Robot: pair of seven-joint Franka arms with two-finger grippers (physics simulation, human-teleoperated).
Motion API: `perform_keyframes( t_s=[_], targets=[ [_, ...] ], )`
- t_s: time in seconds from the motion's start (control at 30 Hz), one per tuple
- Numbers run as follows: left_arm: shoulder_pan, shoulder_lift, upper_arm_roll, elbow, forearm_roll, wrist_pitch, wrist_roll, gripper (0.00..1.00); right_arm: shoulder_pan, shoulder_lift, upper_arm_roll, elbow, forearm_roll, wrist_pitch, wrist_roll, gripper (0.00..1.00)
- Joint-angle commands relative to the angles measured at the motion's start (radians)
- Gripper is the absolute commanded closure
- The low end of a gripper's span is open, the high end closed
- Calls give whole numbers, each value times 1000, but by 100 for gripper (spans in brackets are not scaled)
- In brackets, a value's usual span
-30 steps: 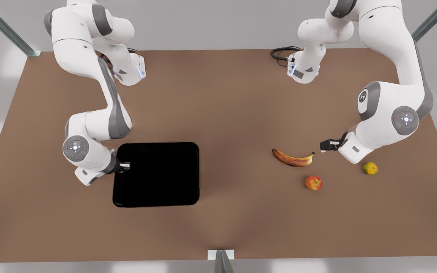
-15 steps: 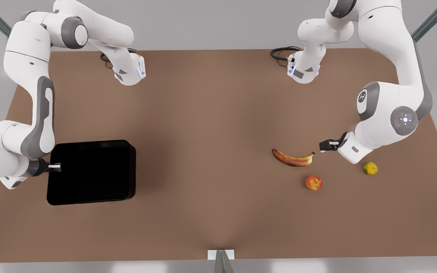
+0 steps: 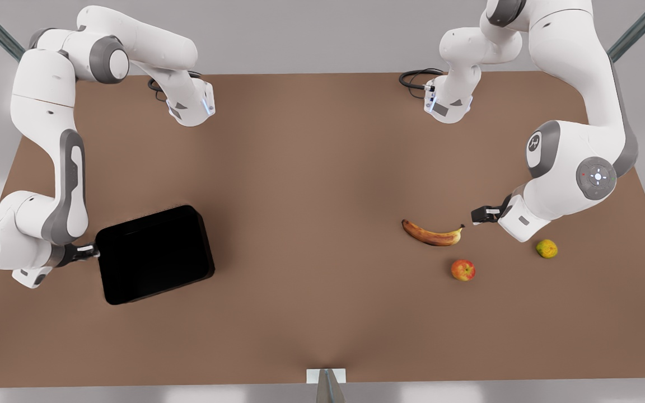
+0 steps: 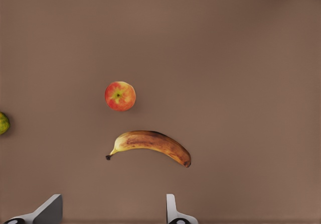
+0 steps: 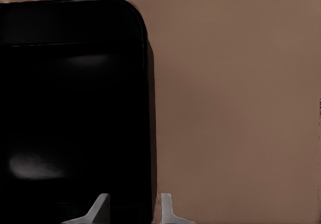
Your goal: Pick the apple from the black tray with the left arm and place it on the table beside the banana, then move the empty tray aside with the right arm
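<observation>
Your right gripper (image 3: 88, 251) sits at the front view's left, its fingers (image 5: 100, 207) closed in on the rim of the black tray (image 3: 154, 253), one either side of the wall at the tray's edge. The tray lies skewed on the table (image 3: 322, 168), one corner turned toward the arm, with nothing inside it. Your left gripper (image 3: 482, 214) hangs above the table at the front view's right, just beside the banana's stem end, its fingers (image 4: 173, 211) spread wide and holding nothing. You see the apple (image 3: 462, 270) resting on the table near the banana (image 3: 432, 233), apart from it and on the side nearer the front edge. A smaller yellow-green fruit (image 3: 546, 248) lies farther toward the front view's right, near the left arm's wrist.
</observation>
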Motion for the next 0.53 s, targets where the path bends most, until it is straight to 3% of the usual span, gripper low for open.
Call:
perform_keyframes(
  t_s=[0.0,0.1,0.2,0.33,0.5],
  targets=[
    [-1,-1,-1,1,1,-1,-4,0,0,-1,-1,1,18,16,-158,11],
    [-1,-1,0,1,1,-1,-5,0,5,-16,1,36,23,-9,-155,6],
    [-1,-1,-1,7,-10,-1,-5,0,33,-127,56,73,50,-136,15,0],
    [-16,-3,-3,53,-1,1,-4,0,264,-231,62,73,49,-225,436,0],
    [-27,0,-3,47,4,1,-1,0,283,-239,61,73,43,-227,529,0]
  ],
)
